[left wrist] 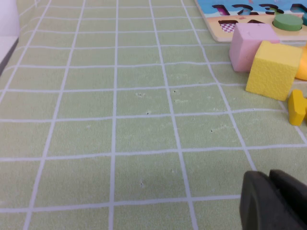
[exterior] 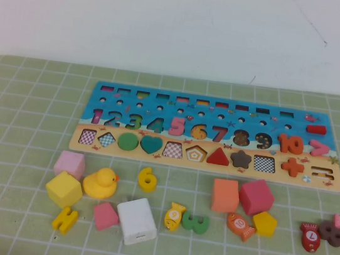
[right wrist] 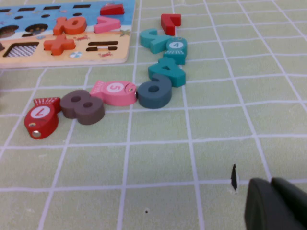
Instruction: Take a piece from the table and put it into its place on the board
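The yellow numeral 6 piece (exterior: 147, 178) lies on the green gridded table (exterior: 15, 144), just in front of the board (exterior: 330, 182) and below its heart shape. The board has places for coloured numerals 1 to 10 above a row of shapes. Its corner shows in the left wrist view (left wrist: 216, 32) and its right end in the right wrist view (right wrist: 110, 53). Neither gripper shows in the high view. My left gripper (left wrist: 271, 201) is shut and empty over bare cloth, left of the pieces. My right gripper (right wrist: 273, 203) is shut and empty over bare cloth, right of the pieces.
A pink cube (exterior: 70, 164), yellow cube (exterior: 64, 189), duck (exterior: 100, 183), yellow H (exterior: 65, 219) and white block (exterior: 136, 221) lie left of the piece. A yellow fish (exterior: 174, 216), green 3 (exterior: 195, 222) and orange cube (exterior: 225, 195) lie right. More numerals and fish (right wrist: 114, 92) sit at the far right.
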Controlling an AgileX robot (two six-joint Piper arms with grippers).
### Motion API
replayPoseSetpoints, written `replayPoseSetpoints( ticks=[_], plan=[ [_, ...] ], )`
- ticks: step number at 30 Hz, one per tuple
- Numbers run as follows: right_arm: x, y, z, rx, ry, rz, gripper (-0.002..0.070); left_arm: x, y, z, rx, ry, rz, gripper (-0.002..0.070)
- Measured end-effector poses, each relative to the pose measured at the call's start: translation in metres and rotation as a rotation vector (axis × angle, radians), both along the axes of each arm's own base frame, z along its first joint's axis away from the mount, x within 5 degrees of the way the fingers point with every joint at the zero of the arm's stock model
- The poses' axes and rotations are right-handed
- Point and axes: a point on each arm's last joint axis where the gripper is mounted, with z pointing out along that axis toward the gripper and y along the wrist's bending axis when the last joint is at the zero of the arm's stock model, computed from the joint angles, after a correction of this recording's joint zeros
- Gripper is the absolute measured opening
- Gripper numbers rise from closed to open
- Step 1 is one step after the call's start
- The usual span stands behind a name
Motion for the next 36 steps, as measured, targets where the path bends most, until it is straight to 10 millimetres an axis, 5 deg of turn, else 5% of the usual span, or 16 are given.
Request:
replayPoseSetpoints(
  ticks=[36],
  plan=[
    [0.0,0.0,0.0,0.0,0.0,0.0,-0.0003,0.0004,0.0031,-0.0002,0.124,-0.014,0.0,-0.0002]
  ],
)
